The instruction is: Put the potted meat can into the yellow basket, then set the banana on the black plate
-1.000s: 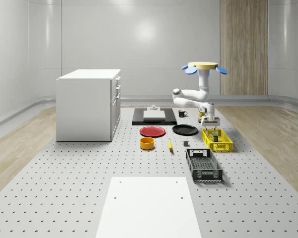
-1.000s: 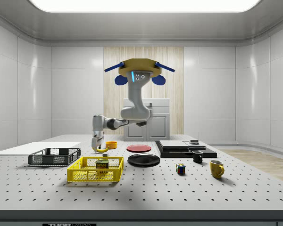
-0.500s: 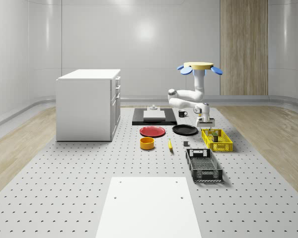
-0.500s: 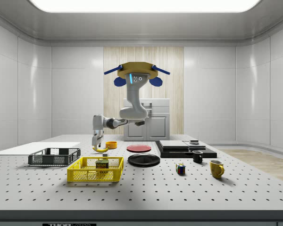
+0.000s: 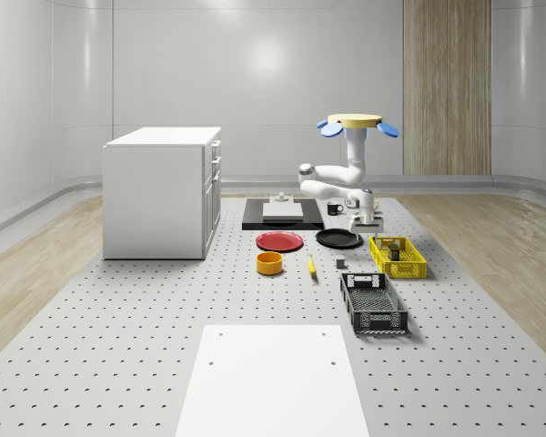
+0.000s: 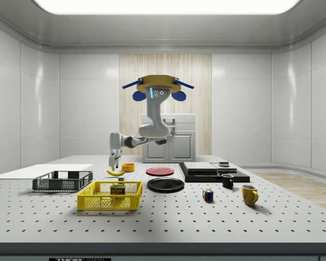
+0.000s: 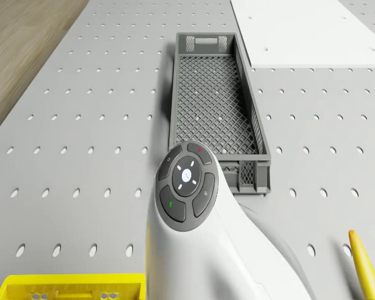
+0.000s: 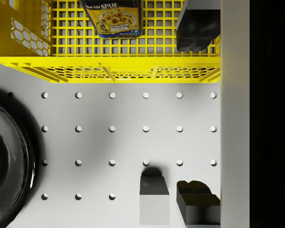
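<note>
Yellow basket [image 8: 104, 66] holds can [image 8: 115, 18]; hand [image 6: 114, 165] seemingly empty (raised).

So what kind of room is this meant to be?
Probably a simulated robotics test lab: a perforated table like a lab bench, everyday props such as a yellow basket and black plate, and a hovering drone.

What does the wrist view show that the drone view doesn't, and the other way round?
Wrist view: the potted meat can inside the yellow basket, the black plate rim, a small grey block, and the open gripper above the table.
Drone view: the grey basket, the banana tip, a white mat and the arm.
Both: the yellow basket and the perforated table. The drone hovers over the table near the basket.
</note>
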{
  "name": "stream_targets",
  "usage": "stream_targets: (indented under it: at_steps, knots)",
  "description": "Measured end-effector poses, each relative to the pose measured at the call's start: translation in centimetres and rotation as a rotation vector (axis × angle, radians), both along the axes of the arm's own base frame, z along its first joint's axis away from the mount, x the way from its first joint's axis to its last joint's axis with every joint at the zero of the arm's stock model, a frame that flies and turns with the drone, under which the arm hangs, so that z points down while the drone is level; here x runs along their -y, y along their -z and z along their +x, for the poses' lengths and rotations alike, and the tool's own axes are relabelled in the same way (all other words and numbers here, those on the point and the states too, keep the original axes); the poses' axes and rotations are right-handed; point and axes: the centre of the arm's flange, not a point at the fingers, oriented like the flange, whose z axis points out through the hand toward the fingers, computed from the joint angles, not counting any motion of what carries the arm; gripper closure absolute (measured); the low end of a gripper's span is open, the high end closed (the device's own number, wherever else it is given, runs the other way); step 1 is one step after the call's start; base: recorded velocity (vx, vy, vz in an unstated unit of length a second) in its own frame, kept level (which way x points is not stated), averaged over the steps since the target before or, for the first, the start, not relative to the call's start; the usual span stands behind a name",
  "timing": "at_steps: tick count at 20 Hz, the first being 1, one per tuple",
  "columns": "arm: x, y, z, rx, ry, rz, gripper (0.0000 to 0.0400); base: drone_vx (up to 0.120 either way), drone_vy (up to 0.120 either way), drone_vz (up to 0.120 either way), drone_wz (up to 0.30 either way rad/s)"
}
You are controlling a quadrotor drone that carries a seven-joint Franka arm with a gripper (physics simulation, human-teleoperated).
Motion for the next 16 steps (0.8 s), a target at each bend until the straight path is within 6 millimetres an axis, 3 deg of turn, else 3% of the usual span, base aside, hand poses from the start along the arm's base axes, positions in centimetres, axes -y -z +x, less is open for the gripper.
stream_targets:
  at_steps: [6, 16]
  knots:
    - [0.0, 0.0, 0.0, 0.0, 0.0, 0.0, 0.0, 0.0, -0.12, -0.007, 0.0]
    - [0.0, 0.0, 0.0, 0.0, 0.0, 0.0, 0.0, 0.0, -0.12, -0.12, 0.0]
